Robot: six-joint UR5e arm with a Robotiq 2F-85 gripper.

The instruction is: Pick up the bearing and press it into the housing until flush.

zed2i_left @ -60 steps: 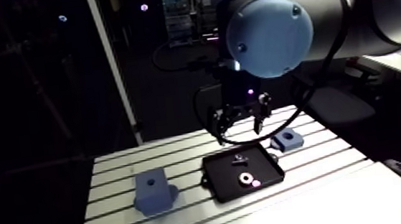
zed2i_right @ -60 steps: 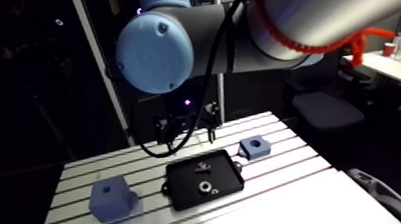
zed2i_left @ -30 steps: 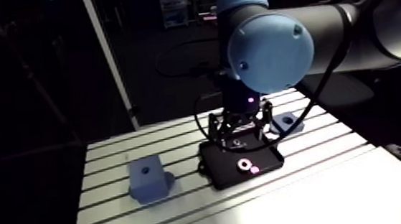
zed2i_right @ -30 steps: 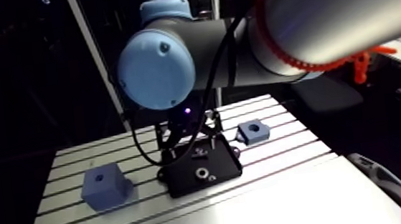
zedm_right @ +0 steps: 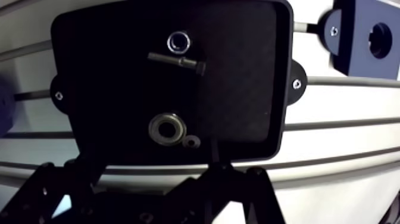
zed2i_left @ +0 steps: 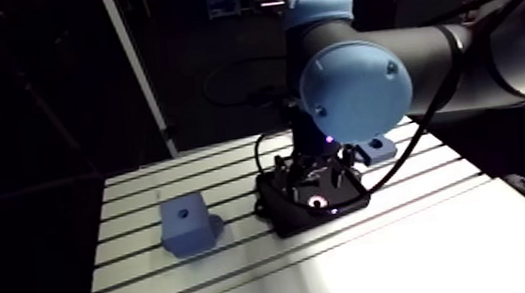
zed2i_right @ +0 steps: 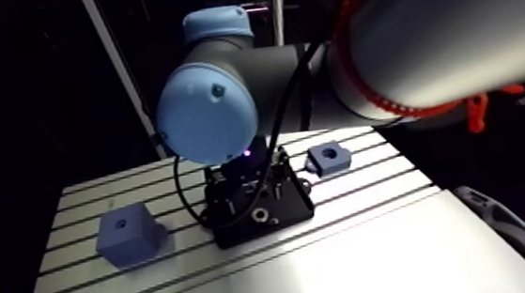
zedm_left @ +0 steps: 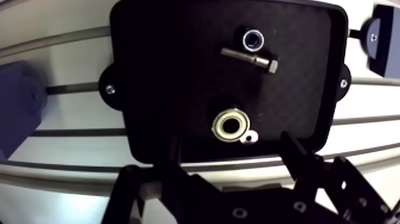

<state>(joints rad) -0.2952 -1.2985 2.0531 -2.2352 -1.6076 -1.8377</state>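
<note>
The bearing (zedm_left: pixel 231 124), a pale metal ring, lies flat in the black tray (zedm_left: pixel 155 71), just ahead of my gripper (zedm_left: pixel 233 150). The gripper is open, one dark finger (zedm_left: pixel 296 156) on each side of the bearing's line, and nothing is held. It hangs low over the tray in the arm view (zed2i_left: pixel 318 182). A small blue block with a round bore (zedm_right: pixel 369 39) sits beyond the tray's corner. A larger blue block with a hole on top (zed2i_left: pixel 185 221) stands apart on the other side.
In the tray also lie a small washer (zedm_left: pixel 250 138) touching the bearing's side, a bolt (zedm_left: pixel 250 58) and a nut (zedm_left: pixel 253 40). The tray rests on the slotted aluminium table (zed2i_left: pixel 241 255), whose smooth front strip is nearest the camera.
The gripper has come down from well above the table to just over the tray and bearing. The arm camera has shifted with it. Blocks and tray parts stay in place.
</note>
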